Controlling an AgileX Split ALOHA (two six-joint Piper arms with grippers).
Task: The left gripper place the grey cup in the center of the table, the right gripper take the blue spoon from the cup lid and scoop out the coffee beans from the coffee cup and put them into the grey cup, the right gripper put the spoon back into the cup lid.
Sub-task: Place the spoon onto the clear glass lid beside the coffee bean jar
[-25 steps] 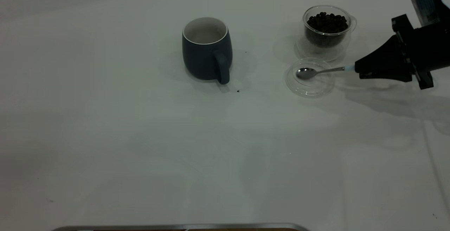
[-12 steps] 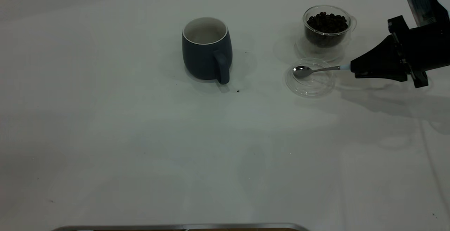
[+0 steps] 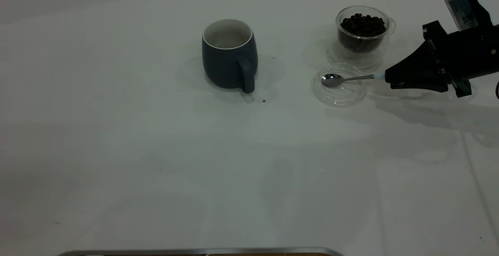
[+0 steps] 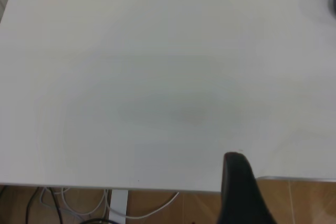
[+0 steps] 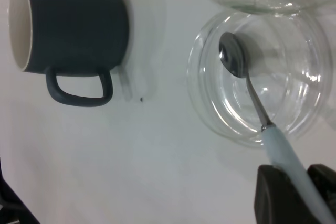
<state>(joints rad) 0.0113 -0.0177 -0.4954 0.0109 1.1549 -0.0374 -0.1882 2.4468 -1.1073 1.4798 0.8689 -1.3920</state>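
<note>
The grey cup (image 3: 229, 59) stands upright on the table (image 3: 156, 150), handle toward the camera; it also shows in the right wrist view (image 5: 73, 24). My right gripper (image 3: 388, 78) is shut on the pale blue handle of the blue spoon (image 3: 343, 79). The spoon's metal bowl lies in the clear cup lid (image 3: 339, 95), as the right wrist view shows for the spoon (image 5: 247, 82) and the lid (image 5: 299, 93). The glass coffee cup (image 3: 362, 41) with the coffee beans (image 3: 363, 24) stands just behind the lid. My left gripper is out of the exterior view; one dark finger (image 4: 237, 182) shows over the table edge.
A few dark specks (image 3: 264, 101) lie on the table beside the grey cup. A metal rim (image 3: 202, 251) runs along the near table edge. Cables (image 4: 79, 203) hang below the table in the left wrist view.
My right gripper has moved left with the spoon. The spoon bowl has slid left across the lid, and the lid has shifted a little left too.
</note>
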